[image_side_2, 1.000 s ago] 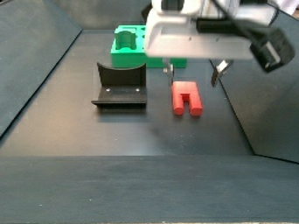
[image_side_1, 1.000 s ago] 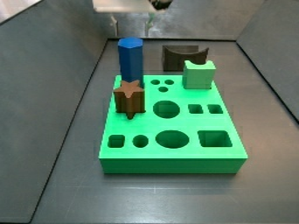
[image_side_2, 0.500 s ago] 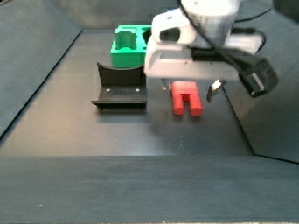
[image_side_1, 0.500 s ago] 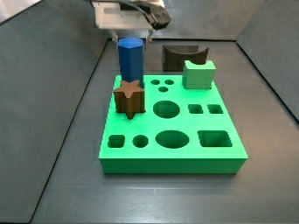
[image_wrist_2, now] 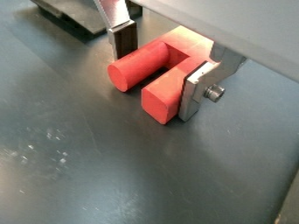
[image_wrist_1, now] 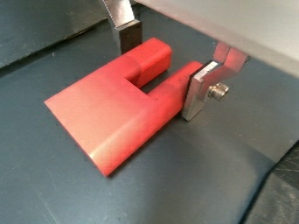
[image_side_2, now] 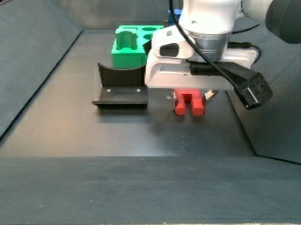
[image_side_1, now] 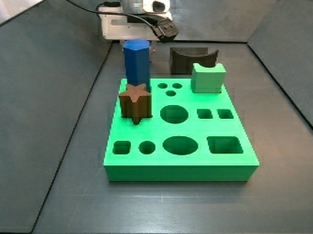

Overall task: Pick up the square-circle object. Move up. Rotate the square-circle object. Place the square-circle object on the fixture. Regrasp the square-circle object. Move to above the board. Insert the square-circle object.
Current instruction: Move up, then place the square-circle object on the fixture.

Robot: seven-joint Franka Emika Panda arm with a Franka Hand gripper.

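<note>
Side view w/ the claw up close, left to right: the fixture (image_side_2: 119, 86) sits on the dark worktop (image_side_2: 106, 141), the board (image_side_2: 132, 46) behind it toward the back wall. Just right of the fixture the claw (image_side_2: 192, 91) is low over the square-circle object (image_side_2: 188, 103), arm housing covering only the far edge of the peg; its red prongs and the part joining them show below the white body. Fixture and peg are near but apart.

Both wrist views: square-circle object (image_wrist_1: 122, 101) lies flat on the worktop, U-shaped, two prongs plus a blocky square end. In a wrist view one prong end is round, the other squarish (image_wrist_2: 158, 72). Claw (image_wrist_2: 162, 59) is closing, jaws straddling the prongs, one silver finger (image_wrist_1: 205, 88) just beside/against the outer side of one prong, the other finger (image_wrist_1: 122, 29) by the far prong; can't tell if the pads actually press. Peg not lifted. Dark corner of the fixture (image_wrist_2: 73, 12) shows at the edge of that wrist view.

Other side view: board (image_side_1: 180, 137) in front, a tall blue prism (image_side_1: 135, 62) and brown star peg (image_side_1: 134, 101) standing in its left holes, pale green block (image_side_1: 208, 76) at its back right, fixture (image_side_1: 188, 59) behind that. Claw (image_side_1: 149, 27) is at the back, its fingers hidden behind the blue prism.
</note>
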